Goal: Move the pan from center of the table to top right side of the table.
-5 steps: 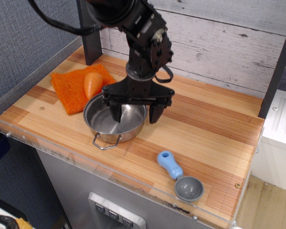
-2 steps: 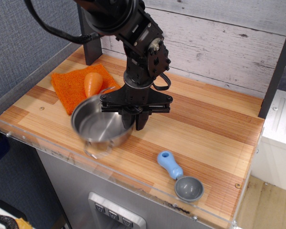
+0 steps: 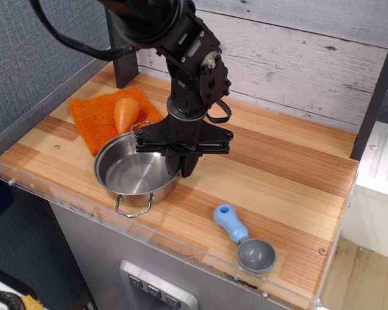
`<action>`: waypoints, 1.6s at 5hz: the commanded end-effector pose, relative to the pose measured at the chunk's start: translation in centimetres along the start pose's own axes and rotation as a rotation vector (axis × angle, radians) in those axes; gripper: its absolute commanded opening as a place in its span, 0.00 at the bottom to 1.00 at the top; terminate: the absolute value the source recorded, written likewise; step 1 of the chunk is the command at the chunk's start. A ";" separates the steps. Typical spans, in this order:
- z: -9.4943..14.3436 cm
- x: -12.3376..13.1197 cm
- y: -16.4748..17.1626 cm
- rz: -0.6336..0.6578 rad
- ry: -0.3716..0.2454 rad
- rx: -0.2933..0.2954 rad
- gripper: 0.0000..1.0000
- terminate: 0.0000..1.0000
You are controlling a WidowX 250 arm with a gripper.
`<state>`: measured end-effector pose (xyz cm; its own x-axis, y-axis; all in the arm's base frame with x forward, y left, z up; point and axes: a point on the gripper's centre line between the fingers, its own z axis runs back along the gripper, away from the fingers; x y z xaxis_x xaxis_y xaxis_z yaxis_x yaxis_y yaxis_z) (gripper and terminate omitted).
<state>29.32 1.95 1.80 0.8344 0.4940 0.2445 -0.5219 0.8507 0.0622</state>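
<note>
The pan (image 3: 130, 173), a round shiny steel pot with two wire loop handles, sits level at the front left of the striped wooden table (image 3: 284, 174). My gripper (image 3: 183, 168) points straight down at the pan's right rim. Its jaws are drawn together on that rim, one finger inside the pan and one outside. I cannot tell whether the pan's base touches the table. One loop handle points toward the front edge, the other toward the orange cloth.
An orange cloth (image 3: 97, 119) with an orange carrot (image 3: 125, 113) lies at the back left, just behind the pan. A blue-handled grey scoop (image 3: 246, 242) lies near the front right edge. A dark post (image 3: 121, 58) stands at the back left, another (image 3: 375, 90) at the right.
The open jaws that straddled the pan's right rim have closed on it. The pan has shifted left and toward the front edge, tilting briefly, and is now level.
</note>
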 end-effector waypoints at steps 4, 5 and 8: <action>8.5 2.6 -7.9 -0.019 -0.107 -0.241 0.00 0.00; 8.0 3.1 -10.3 -0.052 -0.100 -0.252 0.00 0.00; 5.6 1.9 -15.1 -0.215 -0.096 -0.217 0.00 0.00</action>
<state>37.58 -10.63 4.82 0.9102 0.2869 0.2986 -0.2836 0.9573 -0.0554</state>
